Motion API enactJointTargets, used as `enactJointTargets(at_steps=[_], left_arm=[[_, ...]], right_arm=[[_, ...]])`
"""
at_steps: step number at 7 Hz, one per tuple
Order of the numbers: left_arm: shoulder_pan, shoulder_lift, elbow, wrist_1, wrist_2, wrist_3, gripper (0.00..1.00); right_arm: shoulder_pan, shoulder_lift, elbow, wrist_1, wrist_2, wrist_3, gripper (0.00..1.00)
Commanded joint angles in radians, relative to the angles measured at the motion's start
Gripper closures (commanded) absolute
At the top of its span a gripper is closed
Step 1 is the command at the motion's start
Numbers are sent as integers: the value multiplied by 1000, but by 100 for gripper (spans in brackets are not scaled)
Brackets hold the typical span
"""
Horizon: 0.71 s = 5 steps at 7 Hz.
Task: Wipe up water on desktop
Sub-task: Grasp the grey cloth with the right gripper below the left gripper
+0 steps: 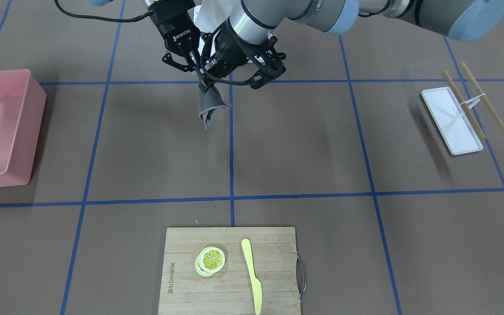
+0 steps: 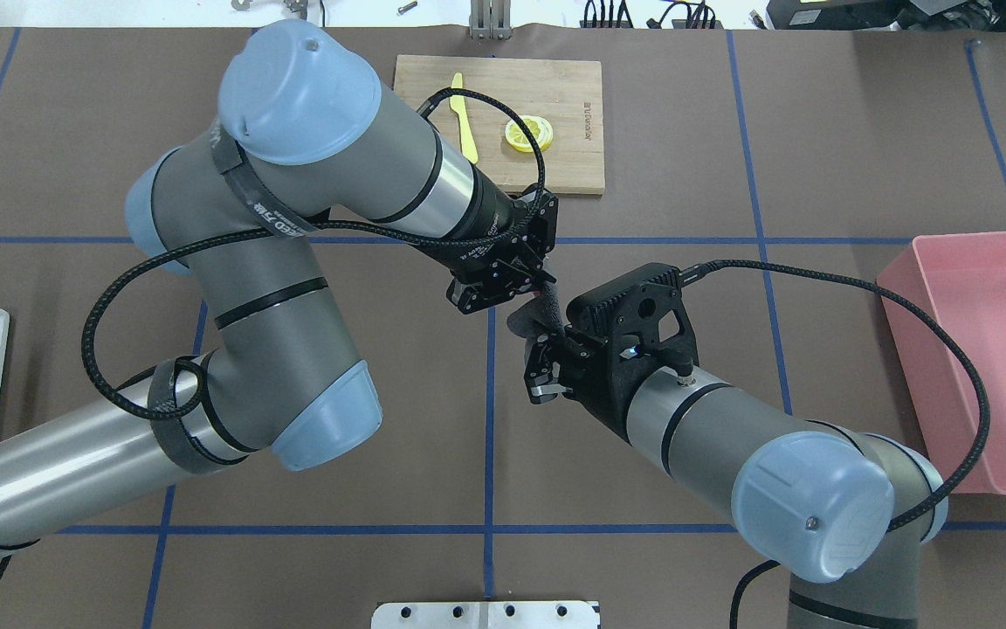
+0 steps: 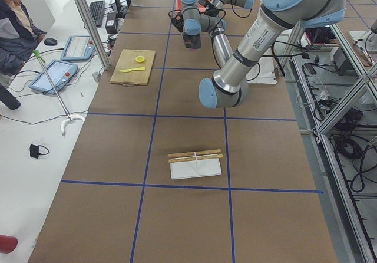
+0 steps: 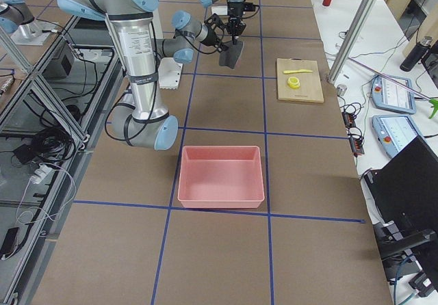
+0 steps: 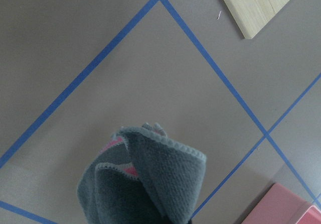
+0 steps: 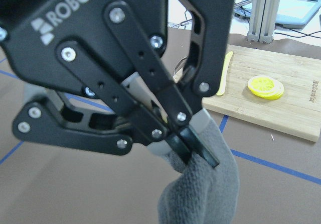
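A grey cloth (image 1: 210,107) with pink edging hangs in the air over the brown desktop (image 1: 304,144), near a blue tape crossing. My left gripper (image 1: 204,81) is shut on the cloth's top; the right wrist view shows its fingertips (image 6: 196,151) pinched on the fabric (image 6: 200,199). The cloth also fills the bottom of the left wrist view (image 5: 150,184). My right gripper (image 2: 540,369) is nearly shut, with the cloth (image 2: 522,319) between its fingers. I see no water patch on the desktop in any view.
A pink bin (image 1: 24,144) stands on the robot's right. A bamboo cutting board (image 1: 274,245) with lemon slices (image 1: 210,260) and a yellow knife (image 1: 252,275) lies at the far edge. A white tray (image 1: 449,118) with chopsticks (image 1: 481,96) lies on the robot's left.
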Motion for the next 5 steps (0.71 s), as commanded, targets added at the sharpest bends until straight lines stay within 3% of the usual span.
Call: enactJointTargets(at_steps=[1, 2, 3, 4, 5], left_arm=[[0, 2, -3, -3, -1, 10, 100], [-2, 2, -8, -3, 1, 15, 67], [-5, 5, -11, -1, 4, 17, 26], [-14, 13, -23, -1, 4, 17, 3], [-46, 37, -46, -1, 4, 17, 3]], right_arm=[[0, -6, 1, 0, 1, 4, 100], [0, -7, 10, 0, 1, 12, 100], [0, -18, 26, -2, 1, 16, 100], [0, -30, 41, -2, 1, 30, 100], [0, -35, 65, -2, 1, 111, 100]])
